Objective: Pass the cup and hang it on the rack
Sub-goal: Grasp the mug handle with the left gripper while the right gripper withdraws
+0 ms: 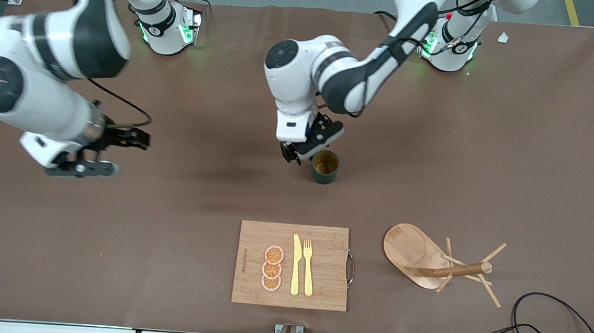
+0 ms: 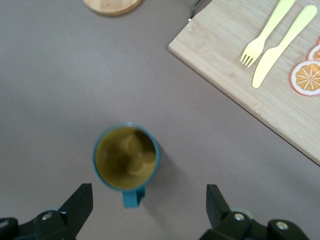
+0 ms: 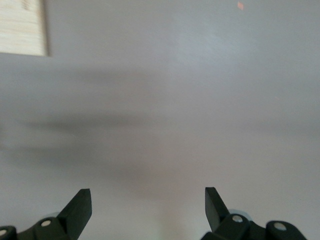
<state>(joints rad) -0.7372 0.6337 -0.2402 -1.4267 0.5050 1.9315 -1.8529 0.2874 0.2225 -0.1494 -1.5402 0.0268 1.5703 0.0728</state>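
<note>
The cup (image 1: 324, 166), dark teal with a yellowish inside, stands upright on the brown table near its middle. My left gripper (image 1: 293, 155) hangs well above the table near it, open. In the left wrist view the cup (image 2: 126, 159) lies just ahead of the open left gripper (image 2: 148, 205), its small handle pointing in between the spread fingers, nothing touching. The rack (image 1: 441, 265), a light wooden mug tree on an oval base, stands nearer the front camera toward the left arm's end. My right gripper (image 1: 112, 153) moves, open, over bare table at the right arm's end, holding nothing (image 3: 148, 207).
A wooden cutting board (image 1: 292, 265) with a yellow knife, a fork and orange slices lies nearer the front camera than the cup. Black cables (image 1: 552, 330) curl at the table's corner past the rack. The board's edge (image 2: 235, 75) and the rack's base (image 2: 111, 5) show in the left wrist view.
</note>
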